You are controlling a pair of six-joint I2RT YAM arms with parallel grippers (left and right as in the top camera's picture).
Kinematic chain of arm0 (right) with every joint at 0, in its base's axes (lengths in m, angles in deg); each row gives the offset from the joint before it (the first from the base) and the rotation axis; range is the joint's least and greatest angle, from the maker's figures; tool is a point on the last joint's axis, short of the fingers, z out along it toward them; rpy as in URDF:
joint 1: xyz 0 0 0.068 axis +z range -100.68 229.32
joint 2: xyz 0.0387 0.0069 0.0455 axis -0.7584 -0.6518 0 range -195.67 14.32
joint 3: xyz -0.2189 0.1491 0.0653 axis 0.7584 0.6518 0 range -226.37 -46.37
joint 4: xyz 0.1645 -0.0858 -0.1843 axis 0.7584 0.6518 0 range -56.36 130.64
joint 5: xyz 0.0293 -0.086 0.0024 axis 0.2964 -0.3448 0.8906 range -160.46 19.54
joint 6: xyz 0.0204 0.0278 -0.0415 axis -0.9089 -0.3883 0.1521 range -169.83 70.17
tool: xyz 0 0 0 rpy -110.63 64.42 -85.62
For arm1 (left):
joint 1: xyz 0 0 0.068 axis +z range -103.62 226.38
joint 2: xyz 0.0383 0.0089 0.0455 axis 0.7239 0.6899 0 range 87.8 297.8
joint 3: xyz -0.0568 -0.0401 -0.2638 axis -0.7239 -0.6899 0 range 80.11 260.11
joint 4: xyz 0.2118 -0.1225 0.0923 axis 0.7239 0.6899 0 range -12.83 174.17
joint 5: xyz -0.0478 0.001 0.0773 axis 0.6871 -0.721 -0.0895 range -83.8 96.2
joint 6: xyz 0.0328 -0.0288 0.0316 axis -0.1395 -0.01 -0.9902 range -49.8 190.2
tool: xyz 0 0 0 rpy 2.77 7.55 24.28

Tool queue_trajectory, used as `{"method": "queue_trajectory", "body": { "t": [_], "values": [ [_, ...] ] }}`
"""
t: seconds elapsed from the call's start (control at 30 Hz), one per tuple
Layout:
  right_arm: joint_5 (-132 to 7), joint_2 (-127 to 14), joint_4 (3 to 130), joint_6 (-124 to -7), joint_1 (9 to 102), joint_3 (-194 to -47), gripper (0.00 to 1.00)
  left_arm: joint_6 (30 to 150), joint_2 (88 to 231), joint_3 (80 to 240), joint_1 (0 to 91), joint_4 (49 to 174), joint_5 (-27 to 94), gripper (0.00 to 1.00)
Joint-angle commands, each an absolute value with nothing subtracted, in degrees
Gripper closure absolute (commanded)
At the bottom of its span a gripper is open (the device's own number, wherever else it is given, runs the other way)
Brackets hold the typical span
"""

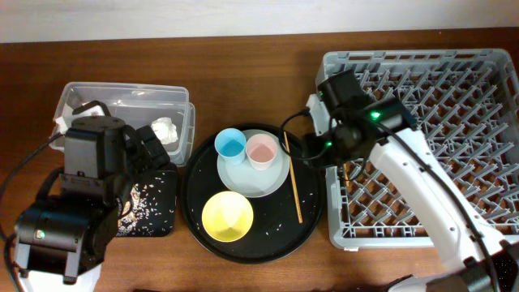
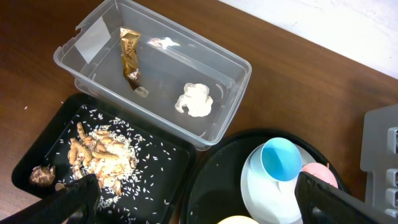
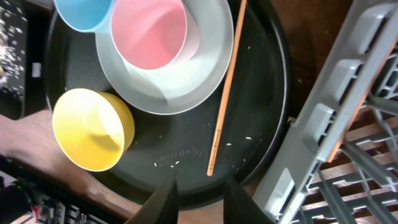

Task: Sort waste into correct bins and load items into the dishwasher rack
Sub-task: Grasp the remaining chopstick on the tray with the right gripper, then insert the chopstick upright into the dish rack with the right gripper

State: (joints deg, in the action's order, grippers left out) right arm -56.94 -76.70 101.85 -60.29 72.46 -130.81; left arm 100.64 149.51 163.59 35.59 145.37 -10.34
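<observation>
Right fingers [image 3: 166, 200] sit slightly parted and empty, hovering near the rim of the round black tray [image 3: 186, 155], just beside the dishwasher rack [image 3: 323, 118] wall. Left fingers [image 2: 78, 200] spread wide, empty, over the flat black tray [image 2: 155, 180] at the counter's left end. Waste looks sorted: tissue wad [image 2: 194, 99] and wrapper [image 2: 129, 53] in the clear tub [image 2: 161, 74] at the back-left corner, food scraps [image 2: 99, 155] and rice on the flat tray. So my read: loading is the job now, and the chopstick [image 3: 225, 93] is the right arm's nearest target. One chopstick already in the rack, only one still out.

It lies flat on the round tray mid-counter, between the plate [image 3: 168, 93] and the tray's rack-side rim, back end close to the plate rim, front end free. Plate carries the pink cup [image 3: 149, 34] and blue cup [image 3: 84, 12]; yellow bowl [image 3: 90, 127] sits apart on the tray's front-left.

Advice: take it at the free front half, away from the plate. Turn the wrist so fingers straddle the stick crosswise, open a bit wider first, come straight down to the tray floor, close gently. Thin stick, likely to roll or pivot, so grip near mid-length if plate clearance allows. Lift clear of the rack wall, then lay it across the lattice, not end-on, or it may drop through.
</observation>
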Motion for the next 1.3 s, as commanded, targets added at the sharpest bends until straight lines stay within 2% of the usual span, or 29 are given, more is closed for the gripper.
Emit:
{"method": "queue_trajectory", "body": {
  "t": [0.0,0.27,0.4,0.77,0.93,0.97,1.0,1.13,1.27],
  "values": [
    [-60.7,-81.2,101.5,-61.3,75.2,-130.8,0.81,100.1,149.3,164.0,35.7,145.4,-10.5,0.01],
    [-60.6,-95.7,98.6,-62.4,75.4,-130.8,0.8,100.1,149.3,164.0,35.7,145.4,-10.5,0.01],
    [-60.6,-96.4,96.3,-62.6,76.5,-129.3,0.79,100.1,149.3,164.0,35.7,145.4,-10.5,0.01],
    [-60.7,-96.4,80.1,-62.6,77.0,-115.8,0.79,100.1,149.3,164.0,35.7,145.4,-10.5,0.01],
    [-60.7,-96.4,78.7,-62.6,77.0,-114.3,0.79,100.1,149.3,164.0,35.7,145.4,-10.5,0.01],
    [-60.7,-96.4,78.4,-62.6,77.0,-113.9,0.82,100.1,149.3,164.0,35.7,145.4,-10.5,0.01],
    [-60.6,-96.4,78.4,-62.6,77.0,-113.9,0.96,100.1,149.3,164.0,35.7,145.4,-10.5,0.01],
    [-60.6,-96.2,80.4,-62.6,77.0,-115.3,0.96,100.1,149.3,164.0,35.7,145.4,-10.5,0.01],
    [-60.7,-94.2,87.2,-62.6,76.3,-123.7,0.96,100.1,149.3,164.0,35.7,145.4,-10.5,0.01]
  ]
}}
